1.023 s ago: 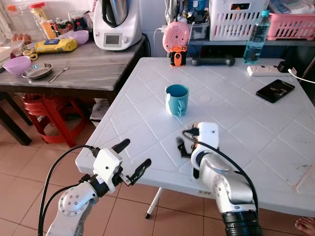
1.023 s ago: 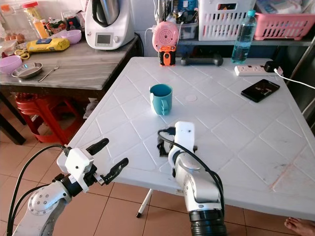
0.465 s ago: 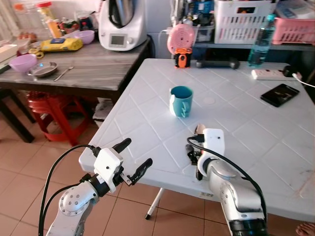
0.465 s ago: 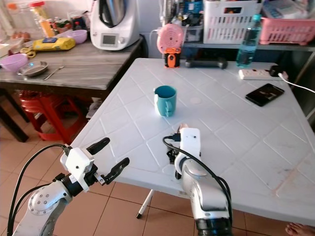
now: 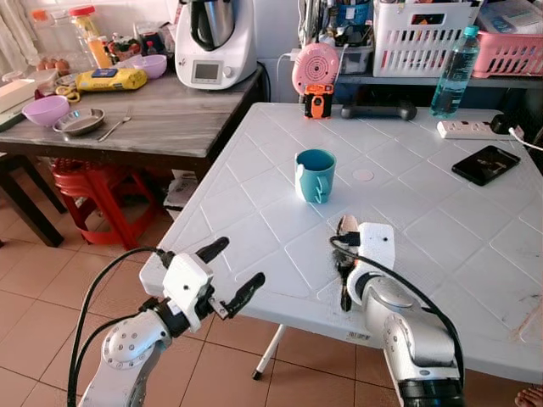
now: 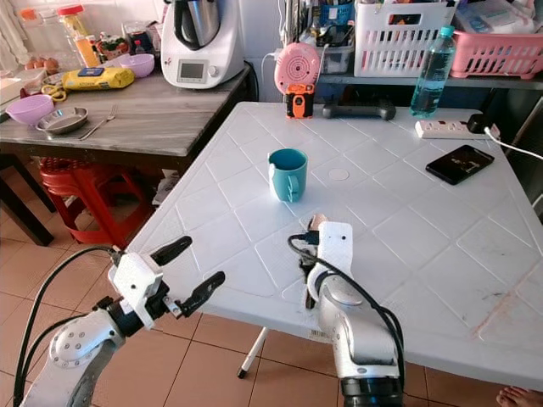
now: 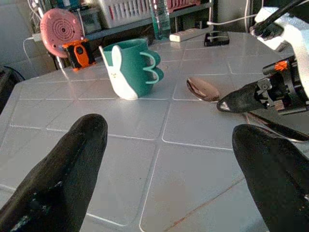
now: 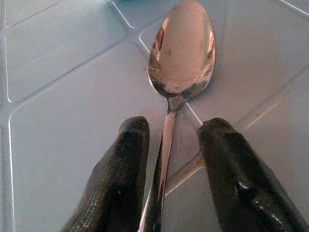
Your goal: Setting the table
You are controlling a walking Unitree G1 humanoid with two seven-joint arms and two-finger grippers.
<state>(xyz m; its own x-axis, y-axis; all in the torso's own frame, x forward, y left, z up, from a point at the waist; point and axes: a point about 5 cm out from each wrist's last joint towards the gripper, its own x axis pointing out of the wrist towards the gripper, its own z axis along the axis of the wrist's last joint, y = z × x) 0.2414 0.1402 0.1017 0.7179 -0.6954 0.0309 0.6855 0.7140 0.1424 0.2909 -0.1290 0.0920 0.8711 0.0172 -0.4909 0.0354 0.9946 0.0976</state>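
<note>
right gripper (image 8: 171, 188) straddling spoon (image 8: 182, 53) (on table (image 5: 424, 212))

Glossy polished metal spoon (image 8: 181, 53), smooth white moulded plastic table (image 5: 441, 229), glossy teal mug (image 5: 314, 175)

Table layout
Spoon (image 8: 181, 63) on table (image 5: 441, 246), before mug (image 5: 315, 175); phone (image 5: 485, 164) far right; power strip (image 5: 467, 129) behind.

A: Floor? Furniture?
B: Terracotta tile floor (image 5: 34, 280). White plastic table (image 5: 441, 212); grey wooden table (image 5: 161, 119) just beside it, red stool (image 5: 102, 195) underneath.
A: Lighting?
B: Bright, even.
</note>
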